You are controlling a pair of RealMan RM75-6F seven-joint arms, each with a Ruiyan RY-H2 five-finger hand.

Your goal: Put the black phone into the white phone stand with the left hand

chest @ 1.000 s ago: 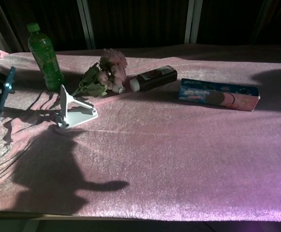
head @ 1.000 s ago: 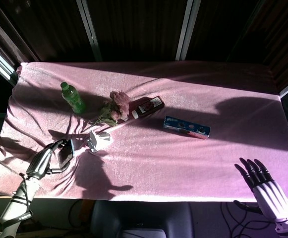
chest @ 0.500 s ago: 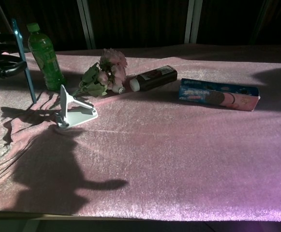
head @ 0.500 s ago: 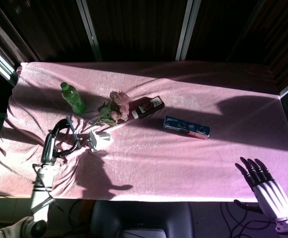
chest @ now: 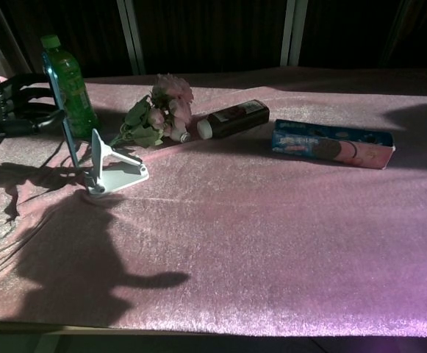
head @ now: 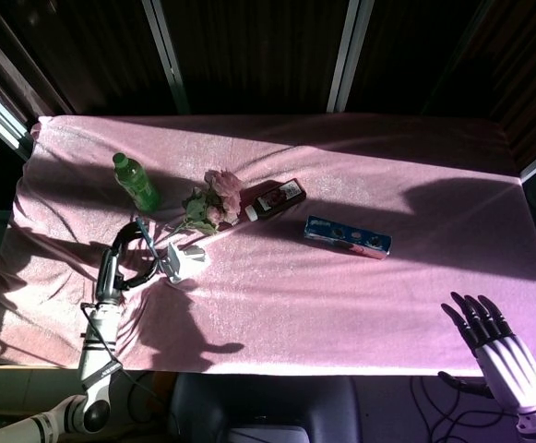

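The black phone (chest: 63, 118) is held on edge, nearly upright, by my left hand (chest: 13, 112) at the far left of the chest view. Its lower end hangs just left of the white phone stand (chest: 115, 172), close to the stand's raised back plate; I cannot tell whether they touch. From the head view the left hand (head: 123, 260) grips the phone (head: 147, 242) right beside the stand (head: 183, 260). My right hand (head: 498, 353) hovers off the table's front right corner, fingers spread, holding nothing.
A green bottle (chest: 67, 82) stands just behind the phone. A bunch of pink flowers (chest: 162, 107), a dark lying bottle (chest: 235, 118) and a blue cookie box (chest: 333, 143) lie further right. The pink cloth (chest: 242, 243) is wrinkled near the stand.
My left hand has carried the phone rightward, from the table's left edge to just beside the stand. The right hand has barely moved.
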